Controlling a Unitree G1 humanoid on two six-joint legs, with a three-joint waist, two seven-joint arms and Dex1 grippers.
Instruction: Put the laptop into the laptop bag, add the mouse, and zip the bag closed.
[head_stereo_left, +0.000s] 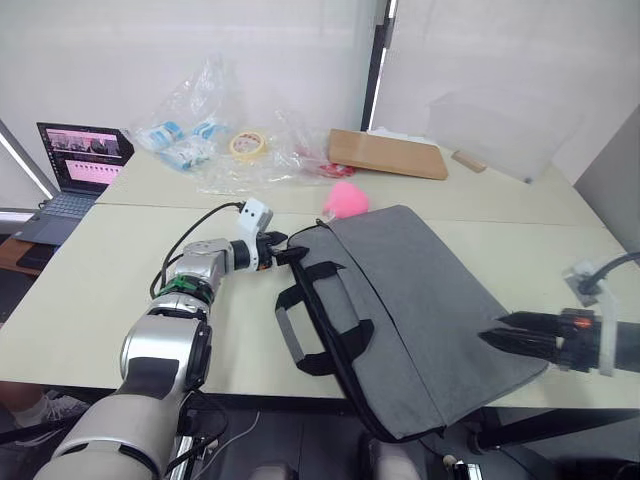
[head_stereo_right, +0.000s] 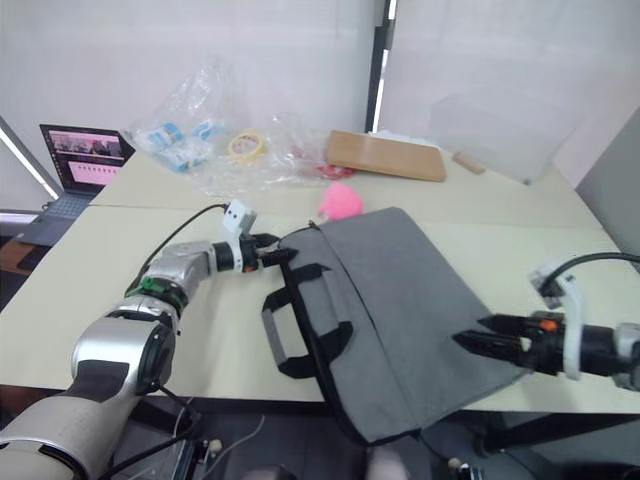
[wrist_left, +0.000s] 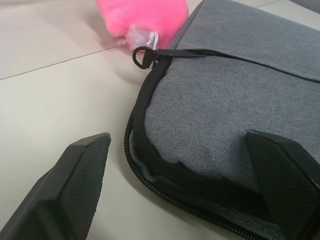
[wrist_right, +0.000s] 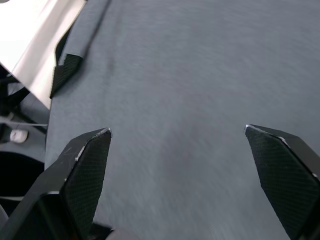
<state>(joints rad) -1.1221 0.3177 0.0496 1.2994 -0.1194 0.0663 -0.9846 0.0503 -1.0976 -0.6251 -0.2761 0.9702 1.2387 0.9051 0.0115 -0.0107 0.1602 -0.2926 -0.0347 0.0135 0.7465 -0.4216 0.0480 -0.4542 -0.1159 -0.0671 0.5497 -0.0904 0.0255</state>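
The grey laptop bag lies flat on the table, its near corner hanging over the front edge and its two black handles pointing left. My left gripper is open at the bag's far left corner, with one finger on each side of the black zipper seam. The zipper pull sits just beyond, next to the pink ball. My right gripper is open at the bag's right edge, with its fingers spread over the grey fabric. The laptop and the mouse are out of view.
A fluffy pink ball touches the bag's far corner. A small dark laptop with a lit screen stands at the far left. Plastic bags, a tape roll and a brown board lie along the back.
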